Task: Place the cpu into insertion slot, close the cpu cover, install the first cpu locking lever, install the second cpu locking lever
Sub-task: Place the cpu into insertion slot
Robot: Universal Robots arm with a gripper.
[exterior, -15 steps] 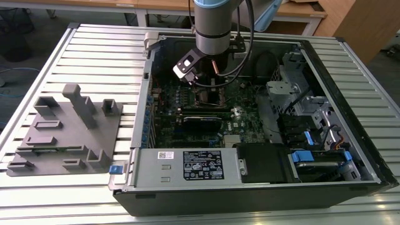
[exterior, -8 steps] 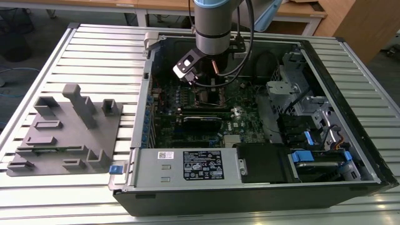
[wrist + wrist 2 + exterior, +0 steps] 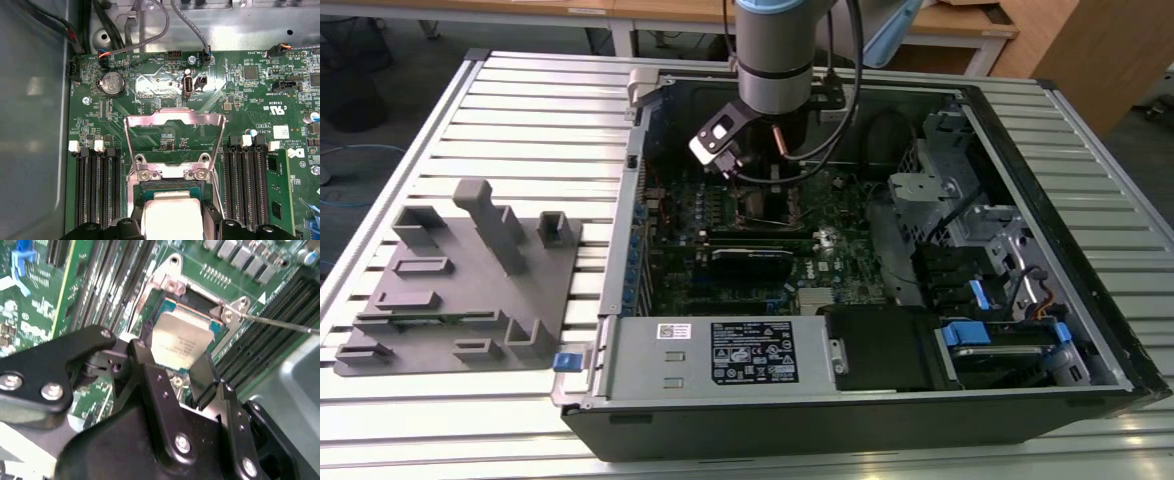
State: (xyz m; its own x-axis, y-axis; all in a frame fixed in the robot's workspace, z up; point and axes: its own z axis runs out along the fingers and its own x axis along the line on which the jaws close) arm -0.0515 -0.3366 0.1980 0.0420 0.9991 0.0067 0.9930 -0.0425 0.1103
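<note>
The gripper [image 3: 175,356] clasps the cpu [image 3: 182,337] between its fingers over the insertion slot [image 3: 199,301].

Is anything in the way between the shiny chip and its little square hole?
Nothing visible. The cpu, held in the jaws, is right at the insertion slot, and the cpu cover is flipped up off it. Whether the chip is fully seated can't be told.

A ribbed metal table [image 3: 520,110] carries an open computer case [image 3: 854,425] and a grey moulded fixture [image 3: 454,300].
</note>
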